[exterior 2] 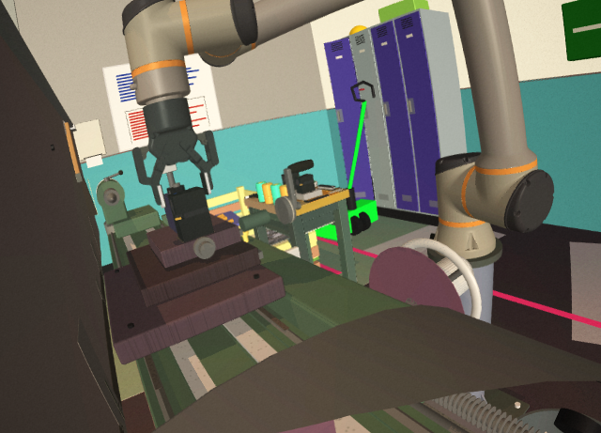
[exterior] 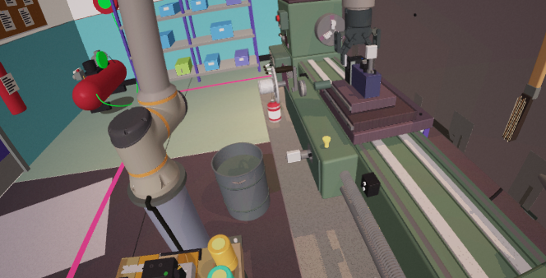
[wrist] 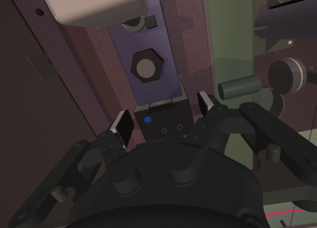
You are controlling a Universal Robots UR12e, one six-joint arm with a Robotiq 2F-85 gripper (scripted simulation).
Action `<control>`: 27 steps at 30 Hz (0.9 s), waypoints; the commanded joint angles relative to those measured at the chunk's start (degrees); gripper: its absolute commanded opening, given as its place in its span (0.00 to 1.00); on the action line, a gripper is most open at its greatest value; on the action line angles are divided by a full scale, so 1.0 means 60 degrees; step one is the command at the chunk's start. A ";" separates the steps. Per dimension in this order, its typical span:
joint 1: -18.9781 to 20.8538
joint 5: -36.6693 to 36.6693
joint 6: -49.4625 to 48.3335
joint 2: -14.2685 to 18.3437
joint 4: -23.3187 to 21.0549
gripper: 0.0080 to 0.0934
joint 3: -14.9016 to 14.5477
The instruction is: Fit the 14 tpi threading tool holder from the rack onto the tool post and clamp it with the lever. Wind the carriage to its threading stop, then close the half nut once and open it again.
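The black tool holder (wrist: pixel 164 122) with a blue dot is partly hidden under my gripper's body in the wrist camera; it sits against the end of the purple tool post (wrist: pixel 147 64). From the side the holder (exterior 2: pixel 191 212) stands on the compound slide beside the tool post (exterior: pixel 366 81). My gripper (wrist: pixel 164 113) hangs open straight above the holder, holding nothing (exterior 2: pixel 180 178). The clamp lever's pale handle (wrist: pixel 94 6) sticks out at the post's top (exterior: pixel 371 51). The carriage (exterior: pixel 378 110) sits near the headstock.
The green headstock with its chuck (exterior: pixel 329 28) stands behind the carriage. A dark splash guard (exterior: pixel 460 52) runs along the lathe's far side. On the apron are a yellow knob (exterior: pixel 326 141) and a white-handled lever (exterior: pixel 296 156); a grey bin (exterior: pixel 241 180) stands on the floor.
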 commanded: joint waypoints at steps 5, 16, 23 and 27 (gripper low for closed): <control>0.0000 0.0000 0.0000 -0.0006 -0.0003 0.87 -0.0011; 0.0000 0.0000 0.0000 -0.0094 0.0319 0.87 -0.0263; 0.0000 0.0000 0.0000 -0.0175 0.0684 0.87 -0.0545; 0.0000 0.0000 0.0000 -0.0197 0.0803 0.87 -0.0637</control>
